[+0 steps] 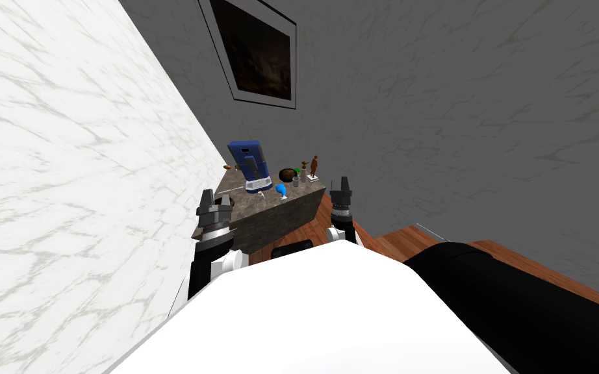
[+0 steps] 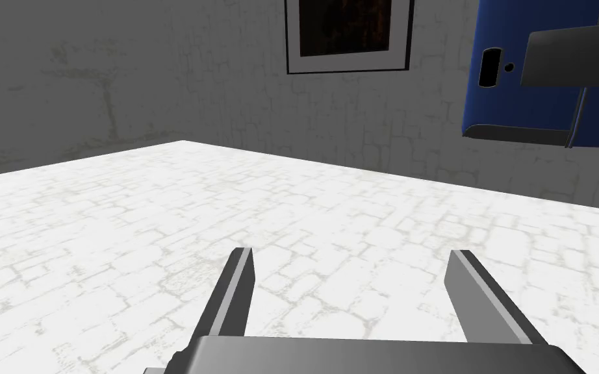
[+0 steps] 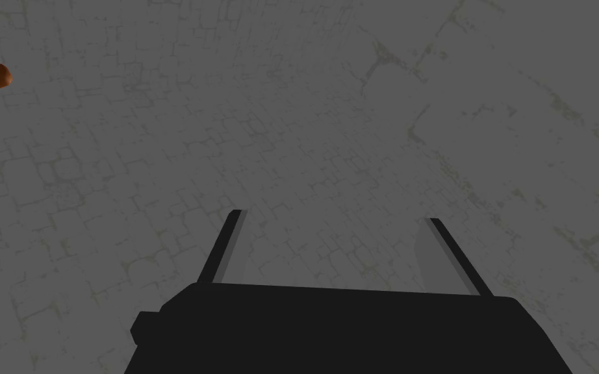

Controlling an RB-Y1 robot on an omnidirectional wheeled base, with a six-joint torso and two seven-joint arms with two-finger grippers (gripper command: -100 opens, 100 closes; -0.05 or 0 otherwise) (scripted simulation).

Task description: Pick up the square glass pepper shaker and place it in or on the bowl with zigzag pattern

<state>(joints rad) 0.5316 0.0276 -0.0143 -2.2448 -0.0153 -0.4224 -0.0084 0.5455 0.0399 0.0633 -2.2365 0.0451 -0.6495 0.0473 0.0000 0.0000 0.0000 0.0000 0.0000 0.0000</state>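
White stone-look wall (image 1: 64,162) runs along my left side. The left gripper (image 1: 216,195) is up by the left end of the countertop (image 1: 243,198), and its two fingers (image 2: 236,286) stand wide apart with nothing between them (they point at that white wall). A small orange-brown thing (image 1: 227,167) lies at the far left corner of the countertop. Next to it a tall blue machine (image 1: 249,162) stands near the far edge. A little bright blue cup (image 1: 281,189) sits by the near edge, in front of the machine. The dark round bowl (image 1: 286,174) comes next; its pattern is too small to make out. The small grey pepper shaker (image 1: 296,181) stands upright just beside the bowl, on its right, toward the right end of the countertop. A brown figure (image 1: 314,165) stands at the far right corner. The right gripper (image 1: 340,183) is just off the right end of the countertop, its fingers (image 3: 230,247) apart too, holding nothing
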